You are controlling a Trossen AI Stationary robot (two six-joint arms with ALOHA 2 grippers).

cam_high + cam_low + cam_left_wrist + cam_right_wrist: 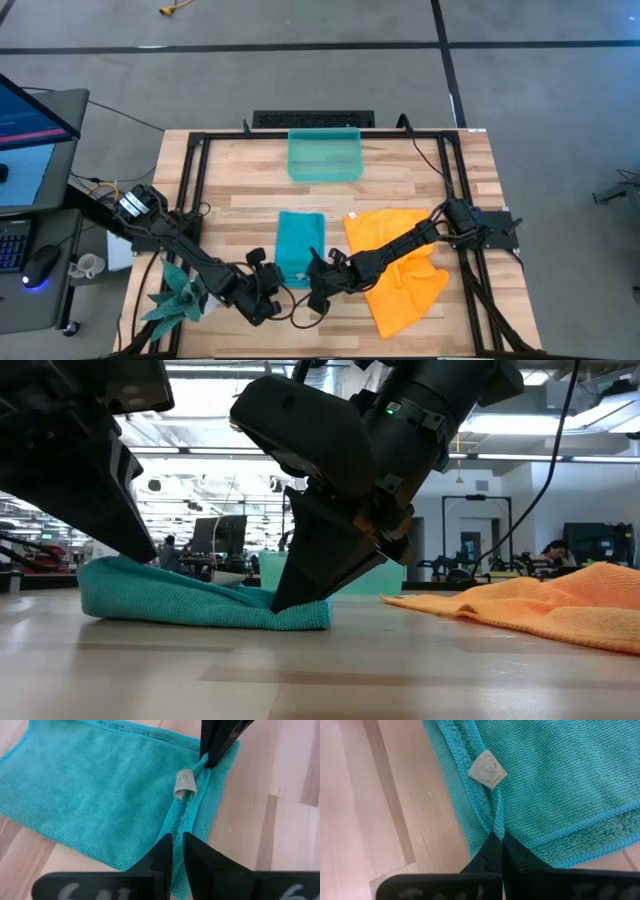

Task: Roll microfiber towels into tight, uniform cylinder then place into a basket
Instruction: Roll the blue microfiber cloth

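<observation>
The teal-blue towel (pixel 298 247) lies folded on the table's middle, with a small white tag (pixel 488 768) near its near edge. The orange towel (pixel 395 268) lies crumpled to its right. The teal-green basket (pixel 324 156) stands at the far middle. My left gripper (pixel 272 292) and my right gripper (pixel 318 288) both stand at the teal towel's near edge, each shut on it. In the low view my right gripper (pixel 298 598) comes down onto the towel (pixel 190 600). My left gripper pinches a raised ridge of the teal towel's edge (pixel 179 827) between its two fingers, which lie along the ridge. The towel lies on the table. My right gripper pinches the same hem ridge (pixel 496 822) just beside the white tag, its fingers slanting down onto it. The towel's edge puckers up at the fingertips (pixel 300 595), and the rest lies flat on the table.
A teal spiky plant figure (pixel 176 296) stands at the table's near left, close to my left arm. A black frame (pixel 195 170) runs along the table's sides. Bare wood (pixel 250 190) shows between the towels and the basket.
</observation>
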